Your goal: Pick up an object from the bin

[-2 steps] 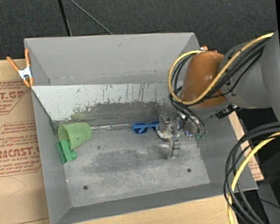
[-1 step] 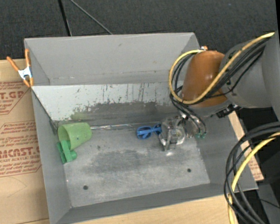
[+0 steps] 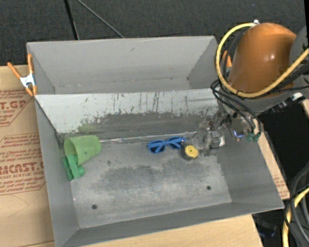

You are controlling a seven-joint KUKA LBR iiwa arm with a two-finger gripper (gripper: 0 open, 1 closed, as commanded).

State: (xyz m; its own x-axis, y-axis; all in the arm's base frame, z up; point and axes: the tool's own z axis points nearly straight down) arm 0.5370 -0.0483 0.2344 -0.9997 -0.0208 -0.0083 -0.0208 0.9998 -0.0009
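My gripper (image 3: 210, 140) is low at the bin's right side, close to the floor. A small yellow round thing (image 3: 191, 152) lies just left of and below its fingertips, touching or nearly touching them. A pair of blue toy glasses (image 3: 165, 145) lies on the floor a little further left. Nothing shows between the fingers.
A green plastic cup (image 3: 82, 147) lies on its side by the left wall, with a green block (image 3: 73, 167) beneath it. The arm with its orange dome and yellow cables hangs over the bin's right rim.
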